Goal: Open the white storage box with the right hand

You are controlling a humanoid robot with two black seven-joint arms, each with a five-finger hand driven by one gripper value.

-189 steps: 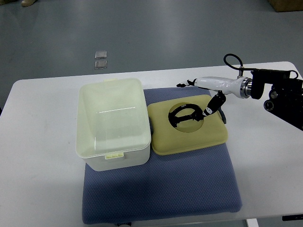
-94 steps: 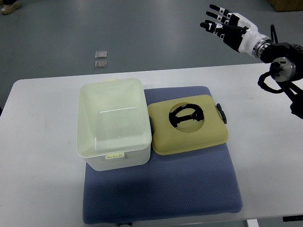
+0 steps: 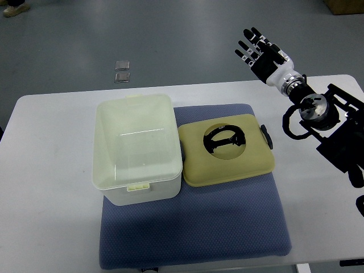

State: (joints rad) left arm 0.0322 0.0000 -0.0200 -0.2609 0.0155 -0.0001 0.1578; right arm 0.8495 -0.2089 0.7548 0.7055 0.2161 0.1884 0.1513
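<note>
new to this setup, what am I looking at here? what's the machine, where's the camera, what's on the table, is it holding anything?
It is a humanoid robot with two arms that end in fingered hands. There is one camera, looking steeply down from the robot's own side of the table.

Only the right hand shows. Its black arm comes in from the picture's right edge, and the hand is raised beyond the table's far edge with the fingers spread, holding nothing. The left arm is out of view.

On the white table lies a blue mat. On the mat stand a white storage box with no lid on it, which is open and empty, and beside it on the right a flat tan case with a round opening and a black part inside. Nothing touches either one.
</note>
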